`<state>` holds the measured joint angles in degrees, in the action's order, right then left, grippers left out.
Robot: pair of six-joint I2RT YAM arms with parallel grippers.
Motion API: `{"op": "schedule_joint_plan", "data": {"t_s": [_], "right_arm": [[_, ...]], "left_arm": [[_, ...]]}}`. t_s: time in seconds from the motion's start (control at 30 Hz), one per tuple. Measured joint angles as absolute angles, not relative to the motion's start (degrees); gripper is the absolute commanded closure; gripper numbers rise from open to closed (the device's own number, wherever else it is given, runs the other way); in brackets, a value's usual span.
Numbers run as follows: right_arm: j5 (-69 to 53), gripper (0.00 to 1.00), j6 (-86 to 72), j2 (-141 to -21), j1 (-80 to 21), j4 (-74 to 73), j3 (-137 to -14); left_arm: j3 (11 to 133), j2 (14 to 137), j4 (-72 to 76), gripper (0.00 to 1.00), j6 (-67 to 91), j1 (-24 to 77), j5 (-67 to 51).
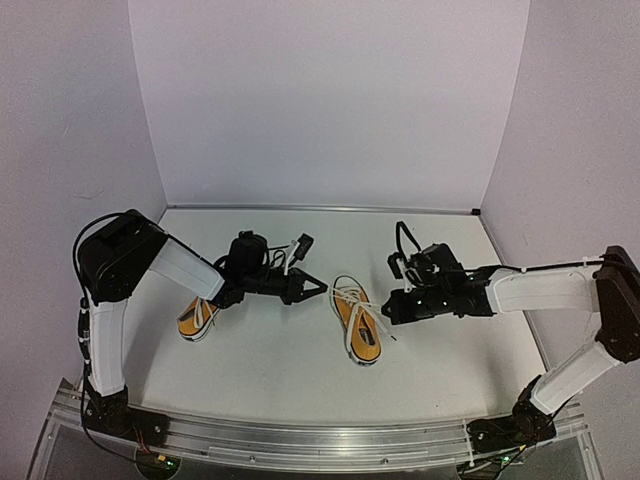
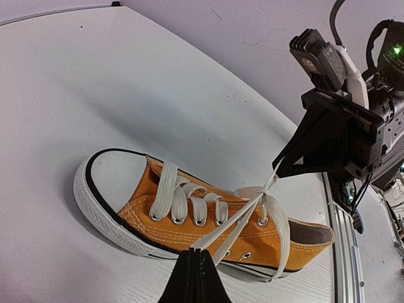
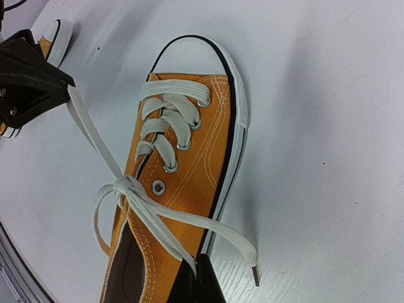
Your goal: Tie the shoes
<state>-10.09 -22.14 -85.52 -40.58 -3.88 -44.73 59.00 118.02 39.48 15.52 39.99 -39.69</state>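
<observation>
One orange-yellow shoe (image 1: 358, 322) lies mid-table between my grippers, toe toward the back wall. It also shows in the left wrist view (image 2: 189, 218) and the right wrist view (image 3: 189, 164). Its white laces cross in a knot (image 3: 126, 184) above the tongue. My left gripper (image 1: 322, 289) is shut on one lace strand (image 2: 195, 251), pulled taut to the left. My right gripper (image 1: 384, 310) is shut on another strand (image 3: 194, 262), on the shoe's right. A loose lace end (image 3: 252, 265) lies on the table. The second shoe (image 1: 198, 318) sits partly hidden under my left arm.
White walls close the table (image 1: 450, 250) on three sides. An aluminium rail (image 1: 320, 440) runs along the front edge by the arm bases. In the left wrist view the right arm's camera and cables (image 2: 353, 95) hang close above the shoe's heel.
</observation>
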Motion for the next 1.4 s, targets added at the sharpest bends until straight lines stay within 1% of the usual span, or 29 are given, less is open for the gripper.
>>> {"op": "schedule_joint_plan", "data": {"t_s": [0.13,0.3,0.33,0.4,0.5,0.53,0.57,0.6,0.9,1.13,1.23,1.4], "right_arm": [[-10.6,1.0,-20.9,-85.4,-40.6,-4.1,-44.7],[-15.3,1.0,-20.1,-83.9,-39.9,-4.3,-44.7],[-15.9,0.98,-20.1,-83.9,-39.8,-4.3,-44.7],[-18.1,0.8,-20.1,-83.8,-39.4,-4.5,-45.1],[-19.7,0.59,-20.2,-83.8,-39.1,-5.3,-45.8],[-20.1,0.54,-19.9,-83.8,-39.1,-5.4,-46.1],[-20.3,0.51,-19.6,-83.8,-39.1,-5.6,-46.3],[-20.5,0.5,-19.6,-83.8,-39.1,-5.7,-46.4],[-21.1,0.5,-19.2,-84.0,-39.1,-7.3,-47.5],[-20.8,0.5,-16.4,-88.1,-39.1,-7.8,-53.1],[-20.6,0.54,-15.0,-90.4,-39.1,-7.9,-54.6],[-20.6,0.67,-13.1,-92.8,-39.1,-9.1,-54.8]], "left_arm": [[59.0,118.0,38.4,1.0,14.0,40.0,-40.5],[59.2,118.0,38.3,1.0,12.8,40.1,-41.7],[59.4,118.0,37.9,1.0,12.3,40.2,-41.8],[59.8,118.0,37.2,1.0,11.6,40.4,-41.7],[60.5,118.0,35.8,1.0,10.4,40.6,-41.3],[60.7,118.0,35.5,1.0,10.1,40.6,-41.2],[60.8,118.0,35.4,1.0,9.9,40.6,-41.2],[60.9,118.0,35.0,1.0,9.6,40.6,-41.1],[61.9,118.0,32.9,1.0,8.7,40.6,-40.8],[62.7,118.0,32.4,1.0,8.8,40.6,-40.8],[63.0,118.0,32.4,1.0,8.8,40.6,-40.8],[63.0,118.0,32.4,1.0,8.8,40.6,-40.8]]}}
